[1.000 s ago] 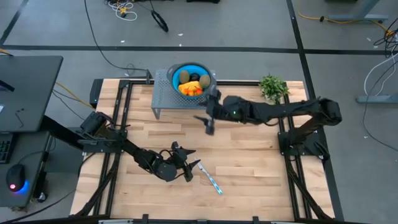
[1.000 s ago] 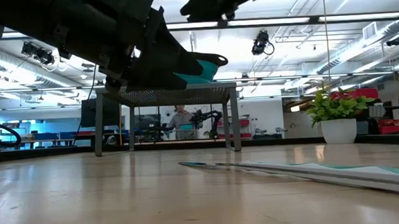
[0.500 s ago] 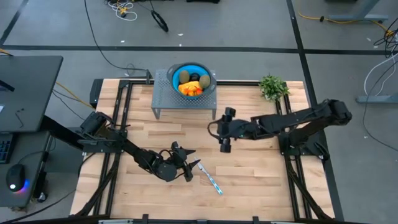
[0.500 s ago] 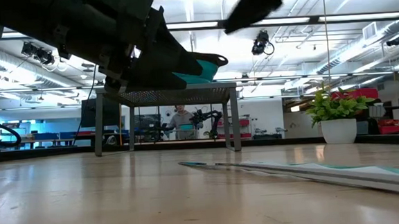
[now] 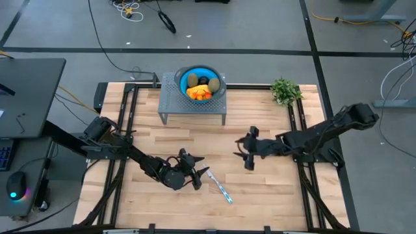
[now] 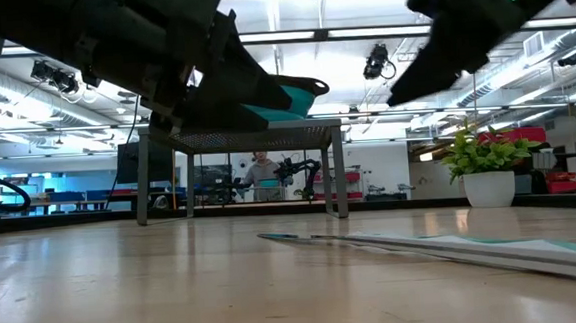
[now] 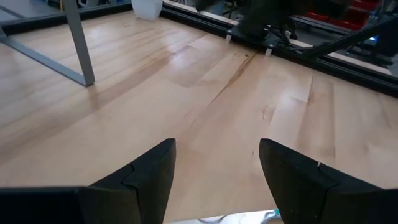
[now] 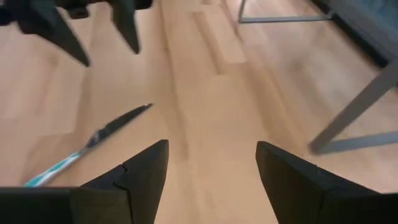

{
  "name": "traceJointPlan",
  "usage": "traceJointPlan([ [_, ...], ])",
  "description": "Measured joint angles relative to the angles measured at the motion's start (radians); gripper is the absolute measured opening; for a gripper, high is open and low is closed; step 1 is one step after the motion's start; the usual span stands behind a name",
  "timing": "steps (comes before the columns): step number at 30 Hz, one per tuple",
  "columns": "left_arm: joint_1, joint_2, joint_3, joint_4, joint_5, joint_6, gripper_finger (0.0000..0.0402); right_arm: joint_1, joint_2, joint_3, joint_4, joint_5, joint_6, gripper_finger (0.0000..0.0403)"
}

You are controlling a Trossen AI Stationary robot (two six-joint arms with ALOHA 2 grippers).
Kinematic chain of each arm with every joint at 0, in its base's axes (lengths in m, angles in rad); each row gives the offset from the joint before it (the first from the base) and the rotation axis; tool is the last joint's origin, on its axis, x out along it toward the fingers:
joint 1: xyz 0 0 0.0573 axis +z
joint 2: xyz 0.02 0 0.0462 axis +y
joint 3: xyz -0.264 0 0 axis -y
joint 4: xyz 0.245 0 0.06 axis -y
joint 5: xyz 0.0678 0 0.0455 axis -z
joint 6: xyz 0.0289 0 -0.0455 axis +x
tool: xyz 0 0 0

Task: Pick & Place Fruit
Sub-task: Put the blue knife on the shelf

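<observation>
The fruit lies heaped in a blue bowl on a grey perforated stand at the table's far edge: yellow-orange pieces, brownish-green ovals and a dark ball. No gripper touches it. My left gripper hovers open near the table's front, just left of the knife; its wrist view shows bare wood between the fingers. My right gripper stands open over the middle of the table, right of centre, nothing between its fingers. In the low view it hangs high at the upper right.
A silver knife with a teal handle lies flat on the wood between the two grippers. A potted green plant stands at the far right corner. The stand's metal legs rise beside the right gripper's path. Bare wood lies below the stand.
My right gripper has drawn away from the bowl and stand, moving toward the table's near and right edges and coming down lower, rolling somewhat as it went. Its fingers stay open and hold nothing. The fruit and the knife have not moved.
</observation>
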Motion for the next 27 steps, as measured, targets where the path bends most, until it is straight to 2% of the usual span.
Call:
traceJointPlan([
  [6,0.002,0.000,0.000,0.009,0.014,-0.019,0.0240,0.071,-0.002,-0.147,0.244,0.000,0.024,0.0254],
  [11,0.002,0.000,0.000,0.023,0.015,-0.016,0.0240,0.118,-0.002,-0.211,0.363,-0.001,0.007,0.0254],
  [19,0.002,0.000,0.000,0.025,0.012,-0.030,0.0240,0.135,-0.002,-0.237,0.374,0.000,-0.002,0.0254],
  [27,0.003,0.000,0.000,-0.055,0.006,-0.071,0.0240,0.135,0.002,-0.237,0.374,0.001,-0.004,0.0254],
])
